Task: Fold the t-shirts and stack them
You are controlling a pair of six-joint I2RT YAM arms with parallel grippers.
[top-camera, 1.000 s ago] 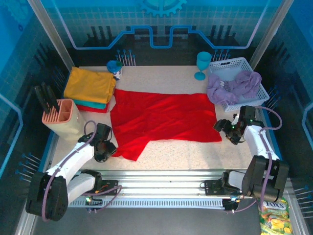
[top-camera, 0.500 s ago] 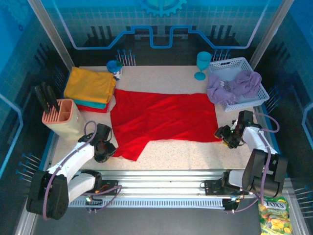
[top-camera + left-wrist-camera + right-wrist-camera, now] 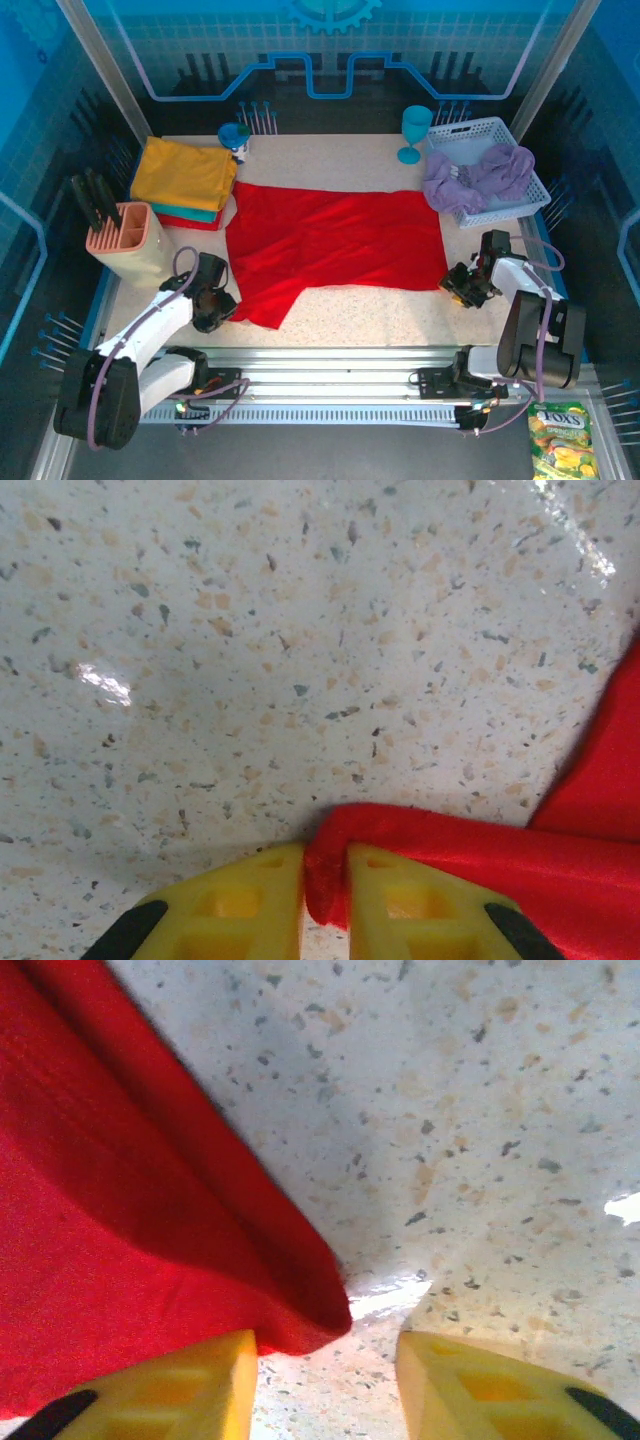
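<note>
The left arm and the right arm have white links, black joints, purple cables; the fingers are yellow.

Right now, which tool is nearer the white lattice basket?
Right. The right tool sits just in front of the white lattice basket; the left tool is across the table.

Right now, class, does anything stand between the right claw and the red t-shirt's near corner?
Nothing visible does. The right claw is open over bare table, and the corner of the red t-shirt lies right at the mouth of the gap between its fingers.
</note>
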